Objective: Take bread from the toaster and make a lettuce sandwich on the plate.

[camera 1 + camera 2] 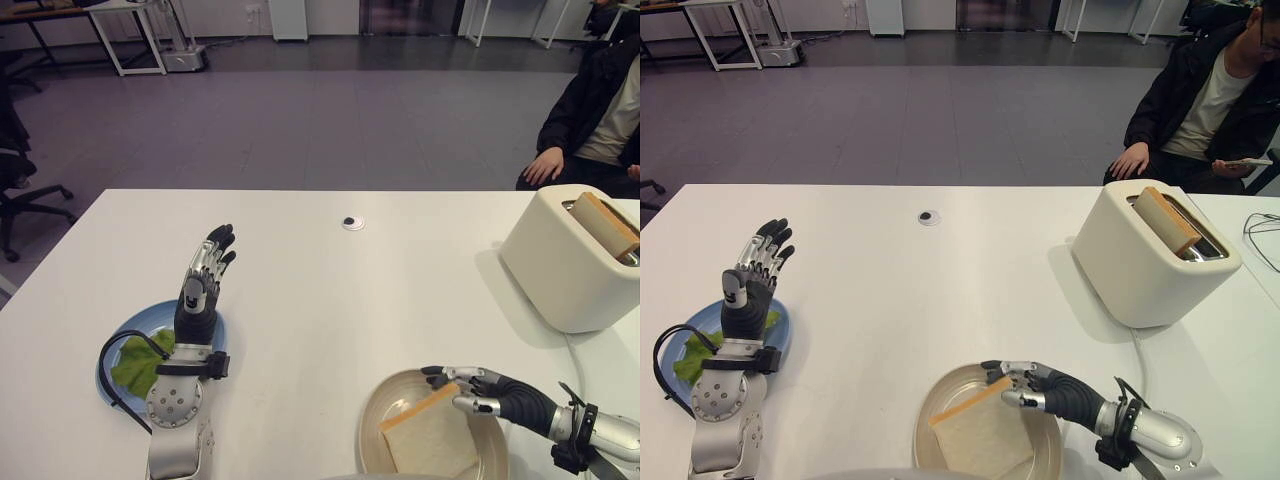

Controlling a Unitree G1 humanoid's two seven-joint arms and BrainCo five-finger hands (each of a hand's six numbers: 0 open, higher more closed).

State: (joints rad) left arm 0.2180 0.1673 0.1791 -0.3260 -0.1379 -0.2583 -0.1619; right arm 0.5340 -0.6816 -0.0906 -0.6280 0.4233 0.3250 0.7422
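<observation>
A slice of bread [432,440] lies tilted in the tan plate [372,415] at the table's near edge. My right hand [478,388] comes in from the right, its fingers open at the slice's upper corner. The white toaster [562,270] stands at the far right with a second slice [606,222] sticking up from its slot. On the left, a green lettuce leaf [140,366] rests on a blue plate [138,322]. My left hand [202,282] is raised over that plate, fingers straight and spread, holding nothing.
A small round black-and-white disc [352,222] sits at the table's far middle. The toaster's cord [1137,350] trails along the right side toward my right arm. A dark cable [115,360] loops at my left wrist.
</observation>
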